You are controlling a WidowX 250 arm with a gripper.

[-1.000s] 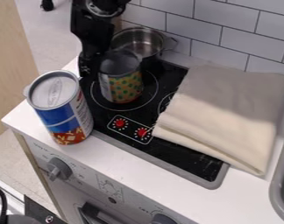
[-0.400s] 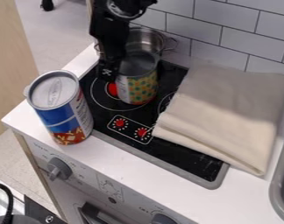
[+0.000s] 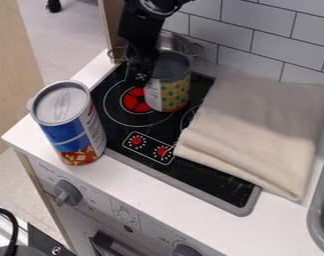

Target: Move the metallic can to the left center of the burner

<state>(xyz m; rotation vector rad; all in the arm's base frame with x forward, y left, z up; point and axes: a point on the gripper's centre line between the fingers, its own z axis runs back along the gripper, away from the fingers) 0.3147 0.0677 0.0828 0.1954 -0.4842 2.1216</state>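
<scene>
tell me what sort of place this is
Probably a toy kitchen in a lab or workroom: a black cooktop with printed red burner marks, a white front panel with grey knobs, and a black robot arm over it.

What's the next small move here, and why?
Probably ease the open metal can with the green-and-yellow label slightly toward picture left, if the black two-finger gripper at its left side has it; I can't confirm a grip. The can shows right of the round black burner's red centre, and the task wants left center.
</scene>
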